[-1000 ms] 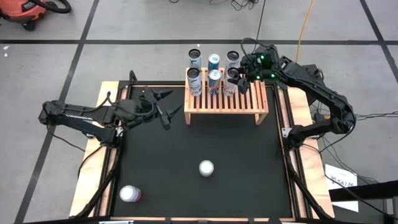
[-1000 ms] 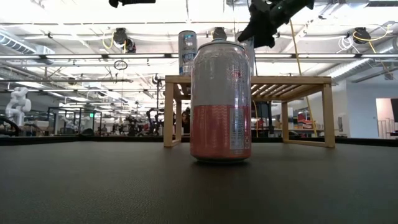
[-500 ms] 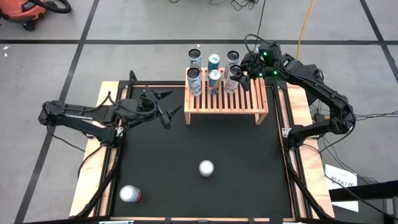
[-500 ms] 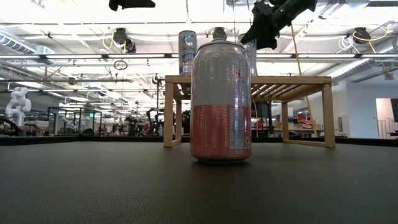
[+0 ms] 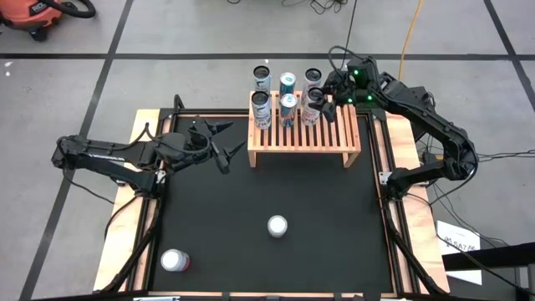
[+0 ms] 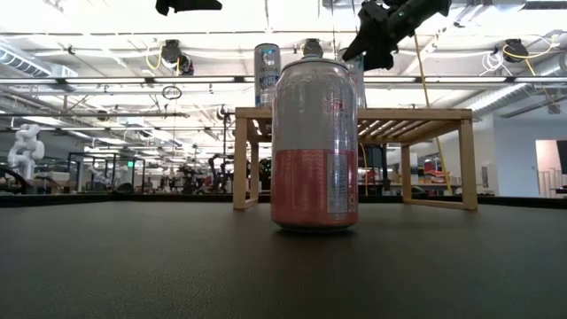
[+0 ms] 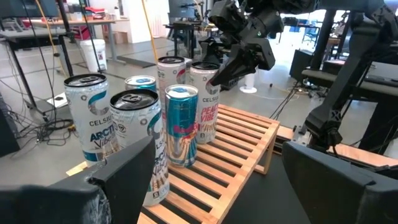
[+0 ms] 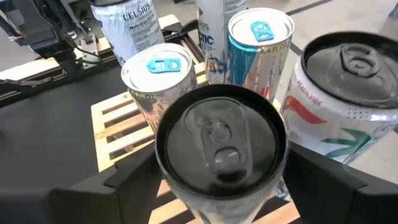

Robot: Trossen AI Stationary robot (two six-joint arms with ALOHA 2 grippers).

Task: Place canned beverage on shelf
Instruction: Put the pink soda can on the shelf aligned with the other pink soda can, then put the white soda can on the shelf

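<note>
6 cans (image 5: 287,100) on shelf (image 5: 305,138) rear, 2 cans (image 5: 277,226) on mat

A low light-wood shelf (image 5: 305,134) with a slatted top stands at the bench's far edge. Six upright cans crowd its back half in two rows of three; the front-row right can (image 5: 309,113), white with pink and green print and a dark lid, stands between the right hand's (image 5: 322,104) open fingers. Two more cans stand on the black bench: one (image 5: 277,226) near the middle, another (image 5: 175,261) by the near left corner.

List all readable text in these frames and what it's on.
"CELSIUS ARCTIC VIBE": white can at the shelf's far left.
"CELSIUS" and "PEACH VIBE": pale can near the right gripper.
"CELSIUS", partly cut off: back can.
Pink can's print: too blurred to read.
</note>
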